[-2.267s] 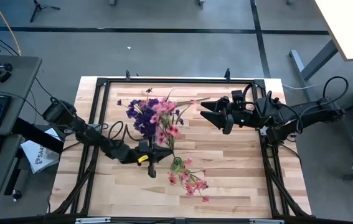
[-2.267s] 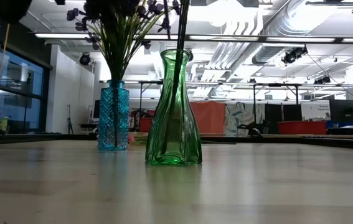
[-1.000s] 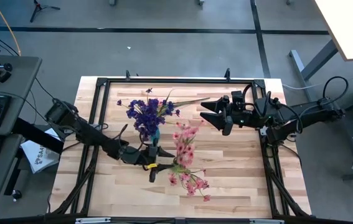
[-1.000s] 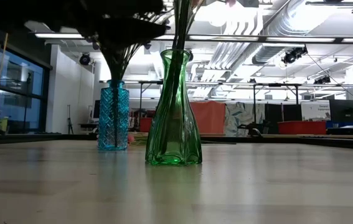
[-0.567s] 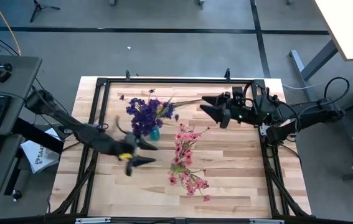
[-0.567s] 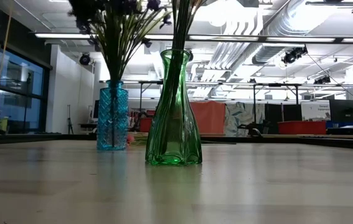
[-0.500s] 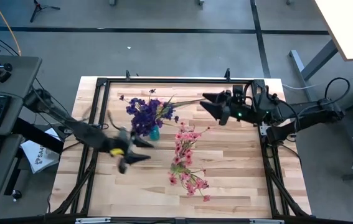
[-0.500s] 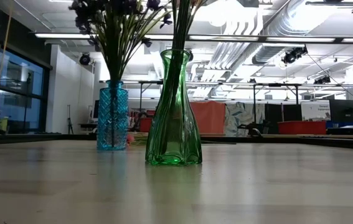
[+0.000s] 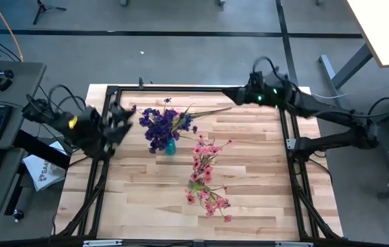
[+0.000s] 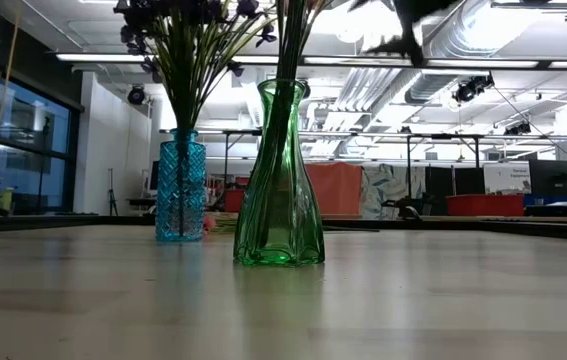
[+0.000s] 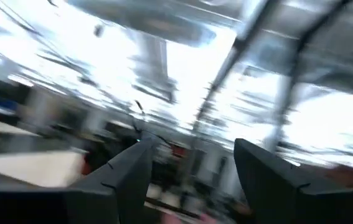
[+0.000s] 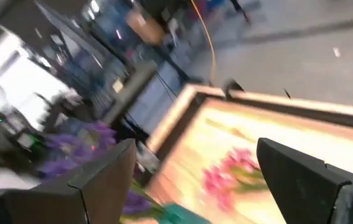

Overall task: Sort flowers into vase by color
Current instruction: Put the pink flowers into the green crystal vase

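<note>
The left gripper (image 11: 192, 174) points up at a blurred ceiling of beams and lights (fingers (image 11: 123, 177) spread apart, holding nothing).

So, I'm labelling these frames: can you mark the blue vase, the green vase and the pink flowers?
blue vase (image 10: 182, 190), low view, middle of its patterned body.
green vase (image 10: 279, 190), low view, middle of its glass body.
pink flowers (image 9: 204, 171), high view, middle of the spray.
</note>
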Robot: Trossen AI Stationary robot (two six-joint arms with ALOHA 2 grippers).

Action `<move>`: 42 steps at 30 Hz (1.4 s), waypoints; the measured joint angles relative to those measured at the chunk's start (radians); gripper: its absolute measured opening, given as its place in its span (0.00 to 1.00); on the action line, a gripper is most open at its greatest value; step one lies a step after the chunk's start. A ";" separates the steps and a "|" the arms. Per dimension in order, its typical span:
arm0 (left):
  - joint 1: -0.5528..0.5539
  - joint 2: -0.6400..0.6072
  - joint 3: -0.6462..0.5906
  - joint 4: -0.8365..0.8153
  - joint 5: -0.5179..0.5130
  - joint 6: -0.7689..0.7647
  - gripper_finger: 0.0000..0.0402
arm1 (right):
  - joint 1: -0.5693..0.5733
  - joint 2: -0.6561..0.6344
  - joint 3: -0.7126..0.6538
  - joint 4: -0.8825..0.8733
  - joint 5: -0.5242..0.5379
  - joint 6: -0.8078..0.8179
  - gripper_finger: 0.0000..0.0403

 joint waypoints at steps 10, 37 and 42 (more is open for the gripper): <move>0.302 0.081 0.205 -0.181 -0.058 0.026 0.53 | -0.411 0.278 0.000 -0.086 -0.655 -0.330 0.82; 0.442 0.158 0.208 -0.203 -0.054 0.017 0.53 | -0.248 0.954 0.310 -0.307 -0.159 -1.068 0.78; 0.411 0.145 0.207 -0.204 -0.040 0.036 0.53 | -0.212 0.980 0.338 -0.353 -0.095 -1.131 0.58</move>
